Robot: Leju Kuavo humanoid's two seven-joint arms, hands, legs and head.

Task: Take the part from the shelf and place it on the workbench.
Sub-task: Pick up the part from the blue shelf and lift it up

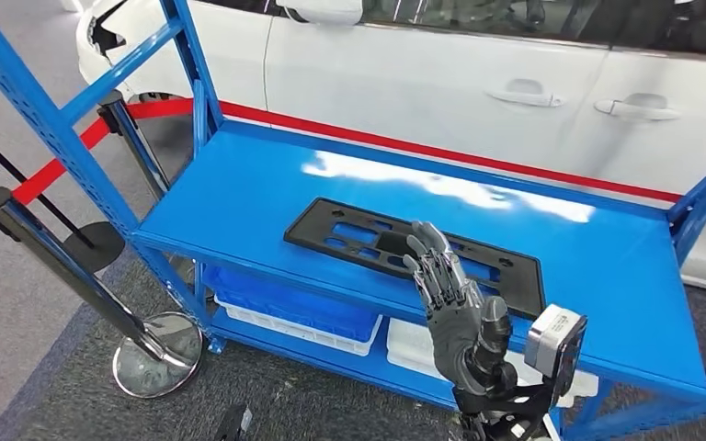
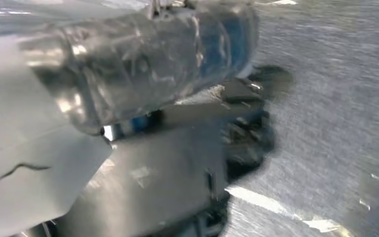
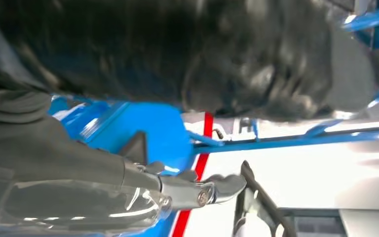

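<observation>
Reaching forward from the near right of the scene, my right hand (image 1: 450,308) rises over the near edge of the blue shelf (image 1: 239,197), its fingers (image 1: 432,262) stretched out straight and slightly apart, palm empty. The fingertips overlap the middle of the part (image 1: 349,234) in my head view, but I cannot tell whether they touch it or hover just above. That part is a flat black rectangular plate with cut-out slots, lying flat on the shelf's top deck, roughly in the middle and a little toward the near side, its long side running left to right and angled slightly.

On the lower level of the shelf sit a blue bin (image 1: 290,303) toward the left and a white tray (image 1: 418,349) toward the right, partly hidden behind my wrist. Beyond the shelf, at the far side, stands a white car (image 1: 441,83) with its door handles visible, and a red stripe (image 1: 404,147) runs along behind the far edge of the deck. To the left, black barrier posts with chrome bases (image 1: 158,354) stand on the grey floor.

My left wrist view is blurred, showing grey and dark shapes over grey carpet, so I cannot tell how my left hand is set.
</observation>
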